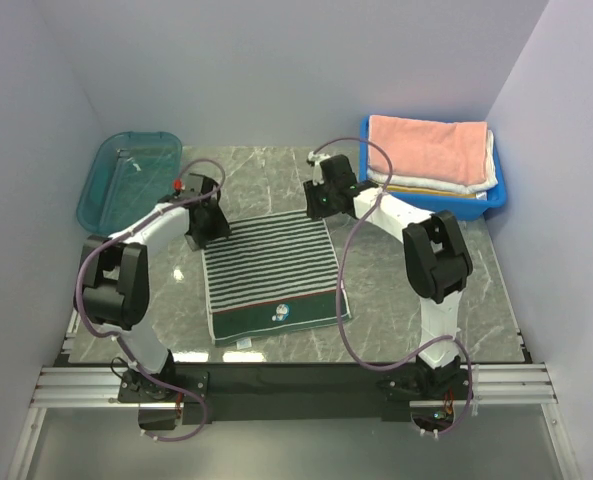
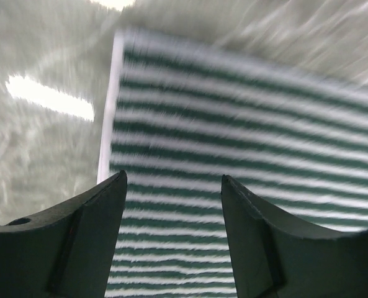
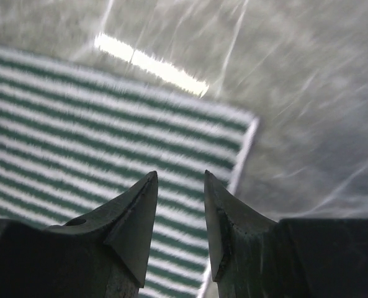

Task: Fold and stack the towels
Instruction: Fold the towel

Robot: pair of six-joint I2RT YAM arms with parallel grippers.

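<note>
robot lab bench: plain partition walls (image 1: 276,60), aluminium mounting rail (image 1: 76,385)

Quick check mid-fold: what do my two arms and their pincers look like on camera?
The left arm and right arm are white links with bulky black joints, each trailing a looping mauve cable. The left pincer and right pincer each have two dark, wedge-shaped fingers.

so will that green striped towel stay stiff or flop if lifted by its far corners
Likely floppy: the striped towel lies thin and flat, so it should drape. Its fuzzy pile probably grips well. Pushed, it may bunch on the glossy table.
</note>
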